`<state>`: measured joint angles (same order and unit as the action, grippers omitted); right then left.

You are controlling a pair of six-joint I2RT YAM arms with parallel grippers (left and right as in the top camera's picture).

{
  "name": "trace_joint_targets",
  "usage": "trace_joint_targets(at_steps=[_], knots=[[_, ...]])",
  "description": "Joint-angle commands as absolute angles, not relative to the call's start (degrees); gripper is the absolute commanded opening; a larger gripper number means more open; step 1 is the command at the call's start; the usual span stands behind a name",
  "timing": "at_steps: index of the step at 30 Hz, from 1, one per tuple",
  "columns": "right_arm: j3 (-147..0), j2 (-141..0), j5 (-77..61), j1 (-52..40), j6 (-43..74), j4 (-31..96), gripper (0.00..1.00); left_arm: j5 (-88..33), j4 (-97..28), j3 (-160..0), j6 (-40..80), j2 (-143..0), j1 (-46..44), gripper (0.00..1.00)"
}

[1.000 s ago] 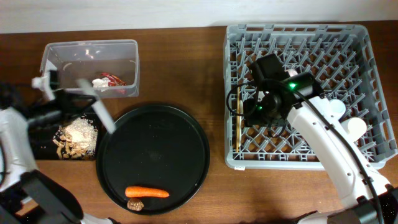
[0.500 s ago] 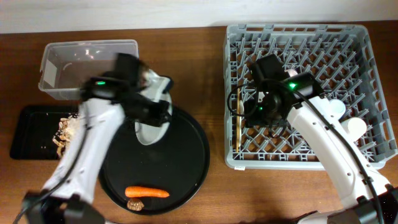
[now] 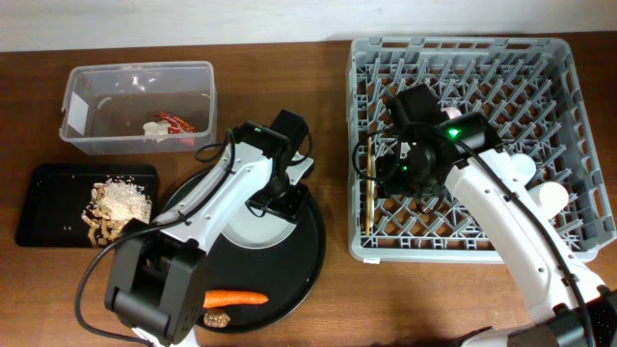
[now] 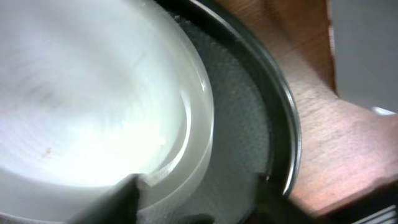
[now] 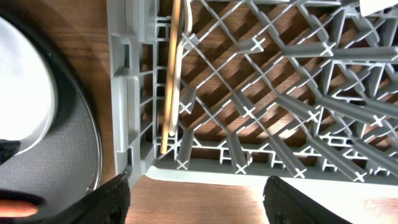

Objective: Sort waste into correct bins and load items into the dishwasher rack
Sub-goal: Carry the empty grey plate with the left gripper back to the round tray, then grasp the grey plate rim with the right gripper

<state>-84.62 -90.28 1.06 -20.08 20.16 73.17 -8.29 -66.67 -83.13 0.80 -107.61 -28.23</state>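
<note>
In half a second the left arm has swung right and the white round plate (image 3: 255,229) has shifted with it, lying now on the round black tray (image 3: 313,255) near the surface's middle, the left fingers (image 4: 118,199) spread either side of its rim. The right fingers (image 5: 115,196), spread wide, stay hovering over the wooden chopstick (image 5: 171,81) in the dishwasher rack (image 3: 540,87) by the right edge.

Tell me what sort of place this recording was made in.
Probably a staged tabletop kitchen clean-up station rather than a real kitchen: a grey dishwasher rack sits on a wooden table, with a clear tub and a shallow black tray as waste bins.
</note>
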Motion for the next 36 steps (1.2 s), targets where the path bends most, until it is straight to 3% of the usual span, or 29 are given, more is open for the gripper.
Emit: trace_joint_targets(at_steps=[1, 8, 15, 19, 22, 36], knots=[[-84.53, -90.37, 0.36, -20.18, 16.27, 73.06, 0.73, -5.93, -68.49, -84.14, 1.37, -104.51, -25.61, 0.65], [-91.90, -90.35, -8.73, -21.87, 13.04, 71.24, 0.73, -5.96, -70.52, -84.64, 3.25, -90.48, -11.11, 0.66], [-93.21, -93.21, -11.38, -35.44, 13.06, 64.07, 0.75, -6.63, -72.12, -84.62, 6.46, -83.74, 3.88, 0.75], [-93.21, -99.42, -9.58, -39.94, 17.34, 61.73, 0.75, -7.90, -72.25, -84.25, 6.46, -83.77, 5.69, 0.74], [-93.21, -106.67, -8.95, -41.60, 19.00, 60.16, 0.68, -7.90, -72.14, -84.25, 6.46, -83.77, 5.69, 0.75], [-93.21, -124.33, -6.48, -41.74, 27.55, 56.47, 0.60, -7.92, -72.03, -84.20, 6.46, -83.77, 5.69, 0.75]])
